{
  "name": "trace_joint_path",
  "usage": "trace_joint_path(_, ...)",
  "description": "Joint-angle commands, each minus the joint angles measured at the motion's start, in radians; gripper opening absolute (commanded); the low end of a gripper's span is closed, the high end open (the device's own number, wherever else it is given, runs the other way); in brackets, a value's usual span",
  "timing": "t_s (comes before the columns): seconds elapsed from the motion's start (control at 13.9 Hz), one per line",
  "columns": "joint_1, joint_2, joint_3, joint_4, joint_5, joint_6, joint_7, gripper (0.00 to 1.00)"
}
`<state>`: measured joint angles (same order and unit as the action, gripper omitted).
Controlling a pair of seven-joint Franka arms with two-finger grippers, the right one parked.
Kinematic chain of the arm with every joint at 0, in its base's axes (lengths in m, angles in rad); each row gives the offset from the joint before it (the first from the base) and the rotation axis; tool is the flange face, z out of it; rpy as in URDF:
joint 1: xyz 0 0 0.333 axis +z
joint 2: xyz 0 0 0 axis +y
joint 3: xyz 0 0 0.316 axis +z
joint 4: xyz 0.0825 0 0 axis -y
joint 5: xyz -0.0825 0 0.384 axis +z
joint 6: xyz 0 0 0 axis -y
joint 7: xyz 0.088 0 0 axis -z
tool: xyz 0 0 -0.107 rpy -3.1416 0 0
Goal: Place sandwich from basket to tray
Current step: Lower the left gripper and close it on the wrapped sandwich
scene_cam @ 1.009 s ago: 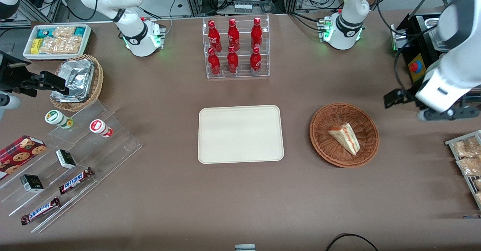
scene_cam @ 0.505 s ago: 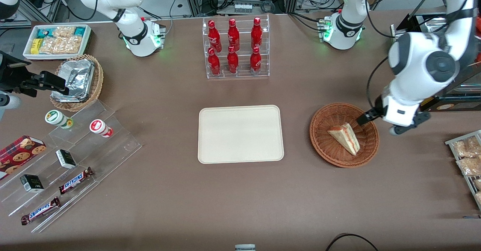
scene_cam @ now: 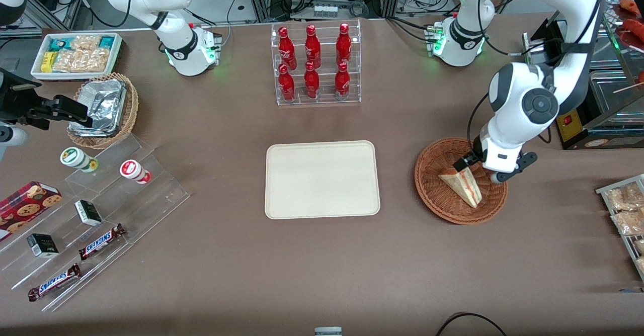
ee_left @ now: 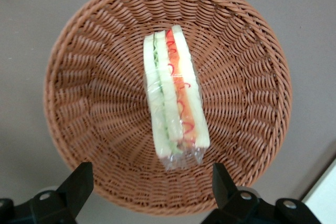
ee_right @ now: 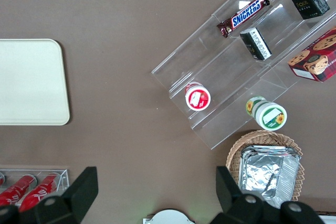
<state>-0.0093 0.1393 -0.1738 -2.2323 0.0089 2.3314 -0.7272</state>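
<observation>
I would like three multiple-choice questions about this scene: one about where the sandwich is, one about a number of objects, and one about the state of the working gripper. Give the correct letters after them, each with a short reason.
1. Where is the sandwich?
A. in the basket
B. on the tray
C. on the bare table

2. How many red bottles stand in the clear rack?
A. four
B. six
C. eight

3. What is the state of the gripper?
A. shut on the sandwich
B. open above the basket, holding nothing
C. open over the tray

Answers:
1. A, since the wedge lies on the woven bottom of the basket and the tray holds nothing.
2. B, since the front view shows two rows of three bottles.
3. B, since the wrist view shows both fingers spread wide, apart from the sandwich, with the basket below them.
</observation>
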Motion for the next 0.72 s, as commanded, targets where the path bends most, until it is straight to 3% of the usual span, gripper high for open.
trace_joint_path(0.0,0.008,0.04,-0.007,0.003,0.013,0.064,-0.034,1.0)
trace_joint_path(0.65,0.009,0.14,-0.004,0.014,0.014,0.19,-0.044,0.98)
